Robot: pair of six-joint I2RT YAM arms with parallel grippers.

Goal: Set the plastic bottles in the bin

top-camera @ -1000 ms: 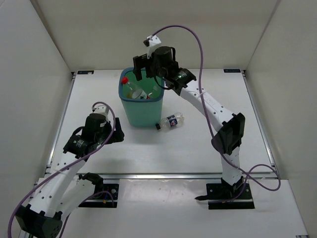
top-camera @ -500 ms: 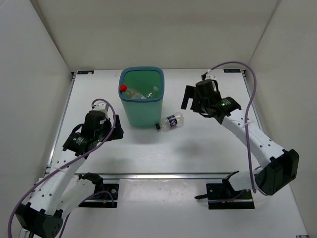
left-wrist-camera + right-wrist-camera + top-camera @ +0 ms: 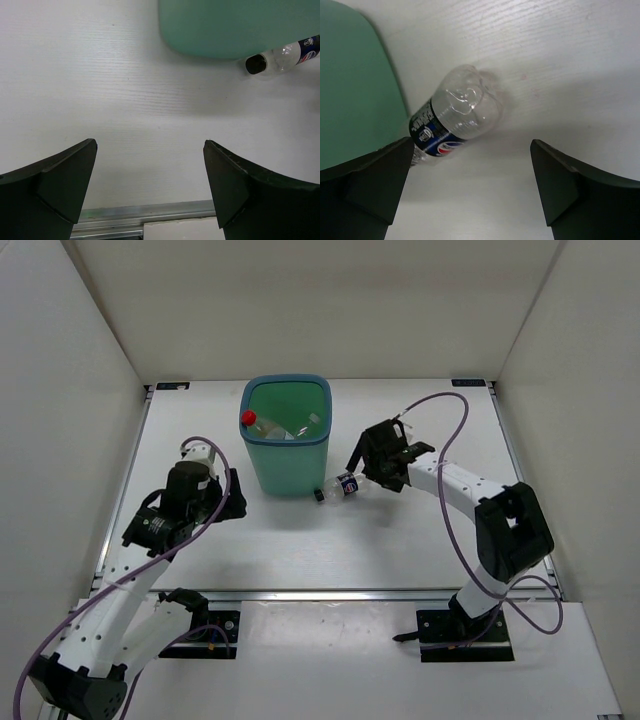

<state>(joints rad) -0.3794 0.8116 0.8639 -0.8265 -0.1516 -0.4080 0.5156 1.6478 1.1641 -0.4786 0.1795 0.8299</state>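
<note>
Left tool [image 3: 150, 143] and right tool [image 3: 471, 145] gape apart; one bottle [image 3: 454, 117] lies beside one bin [image 3: 285, 466].

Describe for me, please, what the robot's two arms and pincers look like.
The left arm and right arm are white tubular links with black joint housings, each trailed by a looping purple cable. The left pincer and right pincer each have two broad, matte black, wedge-shaped fingers.

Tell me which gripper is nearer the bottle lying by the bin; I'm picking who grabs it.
Right. The right gripper hovers open over the bottle; the left gripper, open, is across the bin from it.
</note>
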